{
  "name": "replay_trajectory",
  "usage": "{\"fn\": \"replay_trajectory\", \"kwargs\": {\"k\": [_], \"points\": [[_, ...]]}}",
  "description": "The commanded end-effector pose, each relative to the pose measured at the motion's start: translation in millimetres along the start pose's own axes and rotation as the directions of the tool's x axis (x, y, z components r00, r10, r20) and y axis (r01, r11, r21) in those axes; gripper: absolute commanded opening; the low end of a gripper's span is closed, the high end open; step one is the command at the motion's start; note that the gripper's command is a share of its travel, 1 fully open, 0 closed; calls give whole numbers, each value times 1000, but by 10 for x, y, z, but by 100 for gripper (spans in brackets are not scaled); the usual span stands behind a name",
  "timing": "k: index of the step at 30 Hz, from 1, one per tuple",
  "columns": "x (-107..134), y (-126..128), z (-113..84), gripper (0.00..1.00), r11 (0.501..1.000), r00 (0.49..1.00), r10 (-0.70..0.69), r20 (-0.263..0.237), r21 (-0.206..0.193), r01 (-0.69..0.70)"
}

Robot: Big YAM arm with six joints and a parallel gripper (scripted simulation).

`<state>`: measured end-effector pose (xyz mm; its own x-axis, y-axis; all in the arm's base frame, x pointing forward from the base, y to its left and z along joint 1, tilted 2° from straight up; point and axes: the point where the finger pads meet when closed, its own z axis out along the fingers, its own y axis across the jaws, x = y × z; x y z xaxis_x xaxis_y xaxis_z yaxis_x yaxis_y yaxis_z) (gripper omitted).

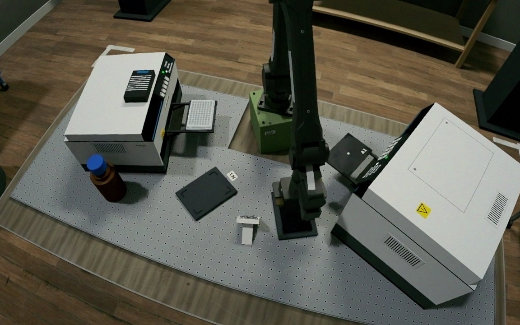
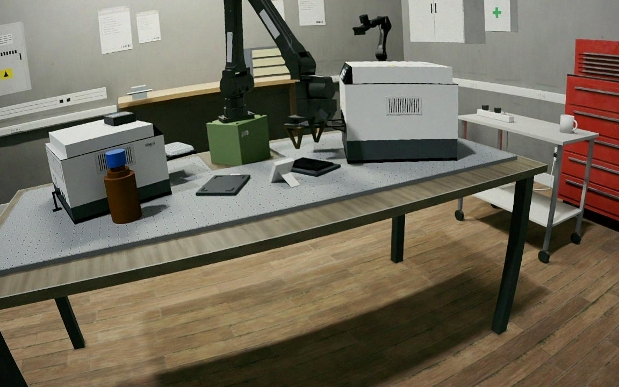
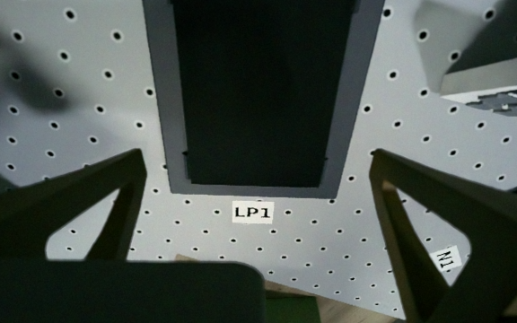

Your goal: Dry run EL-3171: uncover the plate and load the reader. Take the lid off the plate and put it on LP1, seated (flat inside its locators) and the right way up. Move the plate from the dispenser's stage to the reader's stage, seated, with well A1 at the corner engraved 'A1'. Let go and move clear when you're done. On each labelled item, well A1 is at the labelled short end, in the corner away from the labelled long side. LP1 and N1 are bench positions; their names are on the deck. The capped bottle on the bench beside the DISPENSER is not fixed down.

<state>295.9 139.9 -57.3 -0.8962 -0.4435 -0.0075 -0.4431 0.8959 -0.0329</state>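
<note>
So the black gripper (image 1: 299, 201) (image 2: 307, 143) (image 3: 258, 161) is hanging above the deck with its fingers spread wide, and it's holding nothing. Below it, right of centre in the top view, a thin black rectangular panel that's looking like the lid (image 1: 294, 224) (image 2: 315, 165) (image 3: 258, 90) is lying inside the border of a dark grey pad (image 3: 172, 135). In the wrist view the white LP1 label (image 3: 252, 212) is sitting just past the pad's near end. Can't really tell which way up the panel is facing.

The white well plate (image 1: 200, 114) (image 2: 178, 148) is showing its wells, resting uncovered on the black stage (image 1: 178, 117) sticking out of the white boxy dispenser (image 1: 112, 96) (image 2: 109, 158), upper left of the top view. Over on the right, the dark reader stage (image 1: 344, 155) is showing its A1 mark and carrying no plate.

The brown bottle with the blue cap (image 1: 108, 185) (image 2: 123, 192) is standing upright near the dispenser, and the dark grey N1 pad (image 1: 206, 193) (image 2: 223, 184) is lying flat around the middle.
</note>
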Motion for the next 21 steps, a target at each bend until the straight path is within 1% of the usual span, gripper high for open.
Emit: {"fn": "replay_trajectory", "kwargs": {"k": [1, 6, 10, 12, 15, 17, 21], "points": [[-233, 36, -338, 100, 1000, 997, -18, 72, -1, 18], [-260, 35, -494, 100, 1000, 997, -17, 76, -1, 17], [-255, 35, -493, 100, 1000, 998, -12, 69, -1, 12], [-250, 35, -546, 100, 1000, 998, -4, 66, -2, 4], [-268, 32, -677, 100, 1000, 997, 4, 77, -2, -4], [-312, 32, -682, 100, 1000, 996, -1, 93, -2, 1], [-302, 34, -591, 100, 1000, 997, -14, 82, 0, 14]]}}
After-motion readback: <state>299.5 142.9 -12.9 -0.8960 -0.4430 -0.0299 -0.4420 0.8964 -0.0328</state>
